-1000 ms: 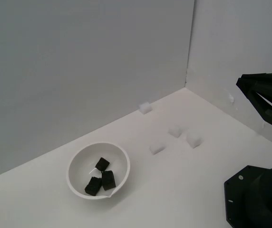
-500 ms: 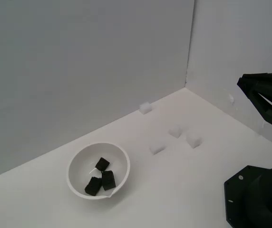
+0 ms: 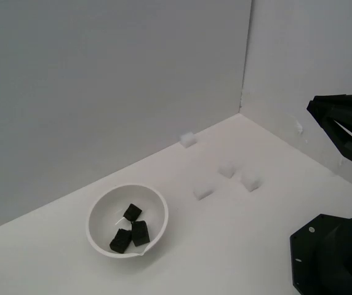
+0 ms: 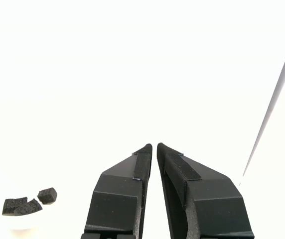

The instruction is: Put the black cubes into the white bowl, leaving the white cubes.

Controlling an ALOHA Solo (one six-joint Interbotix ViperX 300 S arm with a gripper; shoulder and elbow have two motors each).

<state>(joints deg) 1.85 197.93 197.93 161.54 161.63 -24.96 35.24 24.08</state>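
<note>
Inside the white bowl (image 3: 156,206) lie three black cubes (image 3: 131,228); four white cubes (image 3: 227,169) stay outside (gripper (image 4: 154,146) closed, empty).

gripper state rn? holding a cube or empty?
Gripper: shut, fingertips nearly touching, nothing between them. All three black cubes sit in the white bowl.

Three black cubes (image 3: 130,228), four white cubes (image 3: 227,169), one white bowl (image 3: 100,209)

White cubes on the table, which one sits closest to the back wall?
The white cube alone by the wall's foot, at the back. The other three white cubes cluster farther forward.
</note>
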